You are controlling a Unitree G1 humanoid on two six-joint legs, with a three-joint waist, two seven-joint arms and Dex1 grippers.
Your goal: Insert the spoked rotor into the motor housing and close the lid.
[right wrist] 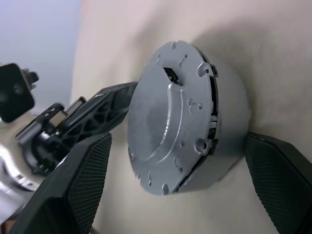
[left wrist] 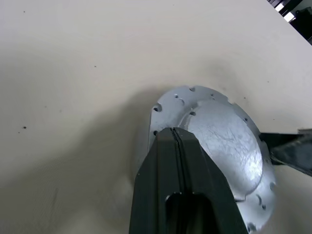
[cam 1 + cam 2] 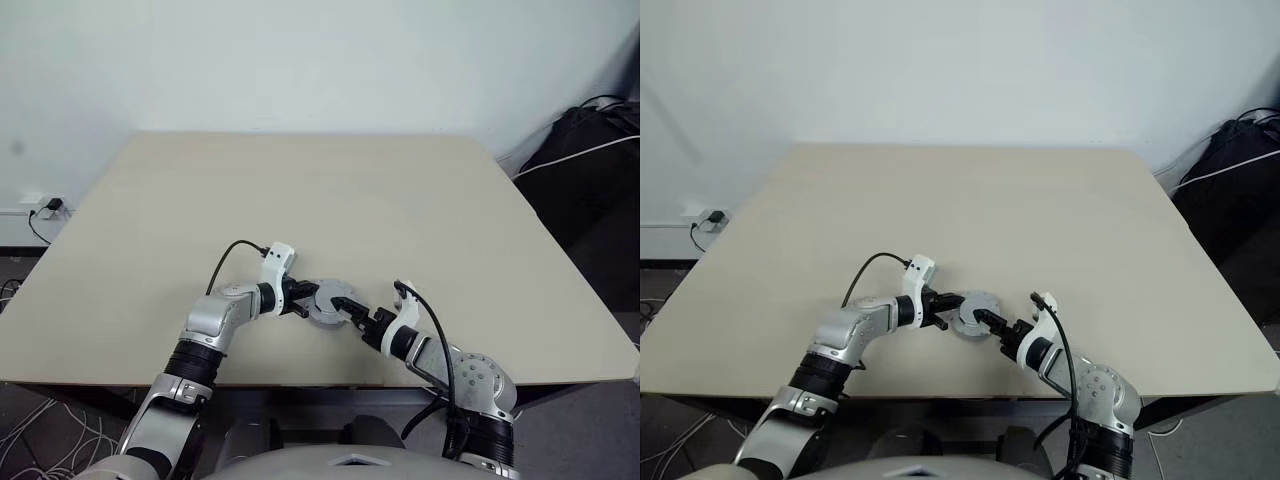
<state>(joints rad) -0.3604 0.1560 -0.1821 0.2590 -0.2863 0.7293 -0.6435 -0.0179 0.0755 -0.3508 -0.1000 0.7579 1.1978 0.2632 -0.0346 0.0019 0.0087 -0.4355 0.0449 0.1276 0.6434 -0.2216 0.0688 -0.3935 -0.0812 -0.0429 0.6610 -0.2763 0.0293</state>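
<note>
Grey lid [image 1: 168, 129] caps the housing [image 1: 229, 122] on the counter [image 3: 300, 190]; left fingers [image 2: 181, 185] pressed together, right fingers [image 1: 83, 180] spread around it.

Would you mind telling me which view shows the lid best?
The right wrist view: the lid appears close, with its raised centre, edge and gap visible. The left wrist view shows it partly behind shut fingers; the eye views show it small.

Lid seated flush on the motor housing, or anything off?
Not flush. In the right wrist view the lid sits tilted on the motor housing, with a dark gap open along one edge. The shut left hand touches it; the open right hand straddles it.
</note>
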